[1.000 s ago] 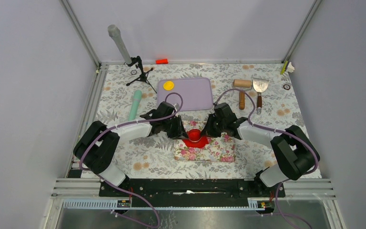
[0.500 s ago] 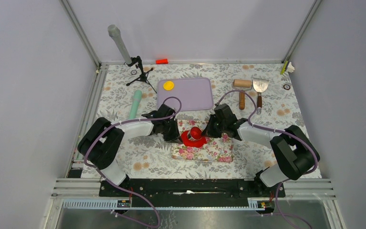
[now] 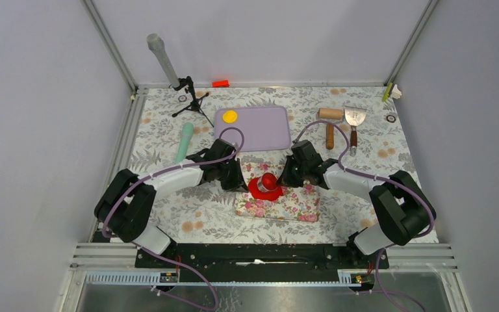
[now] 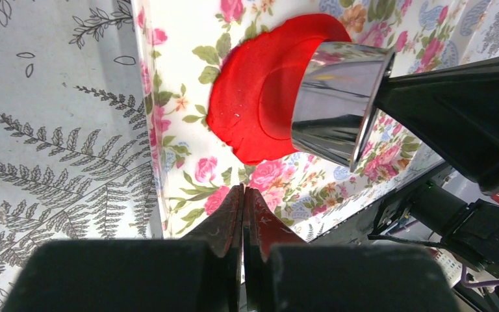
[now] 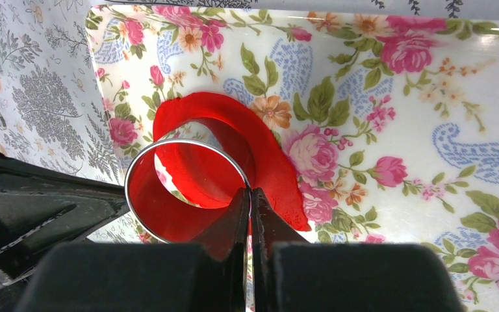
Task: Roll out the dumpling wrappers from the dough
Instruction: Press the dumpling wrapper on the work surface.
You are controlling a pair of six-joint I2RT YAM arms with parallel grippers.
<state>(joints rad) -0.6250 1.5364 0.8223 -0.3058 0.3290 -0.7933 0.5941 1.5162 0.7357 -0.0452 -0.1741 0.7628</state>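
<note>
The red dough (image 3: 258, 190) lies as a flat sheet on the left part of the flowered board (image 3: 286, 205). In the left wrist view a curved cut line marks the dough (image 4: 247, 104) beside a shiny metal ring cutter (image 4: 338, 97). My right gripper (image 5: 250, 190) is shut on the rim of the cutter (image 5: 162, 221), which is tilted over the dough (image 5: 273, 162). My left gripper (image 4: 243, 188) is shut on nothing, at the board's left edge (image 4: 169, 52), apart from the dough. A yellow dumpling wrapper (image 3: 230, 116) sits on the purple tray (image 3: 260, 130).
Behind the board are a wooden rolling pin (image 3: 329, 123) and a scraper (image 3: 354, 120) at the right. A green tool (image 3: 184, 143) and a small black tripod (image 3: 191, 97) are at the left. A red-orange block (image 3: 220, 83) lies at the back edge.
Both grippers have shut. The right one closed on the cutter's rim and tipped it up from upright on the dough. The left one drew back slightly to the left.
</note>
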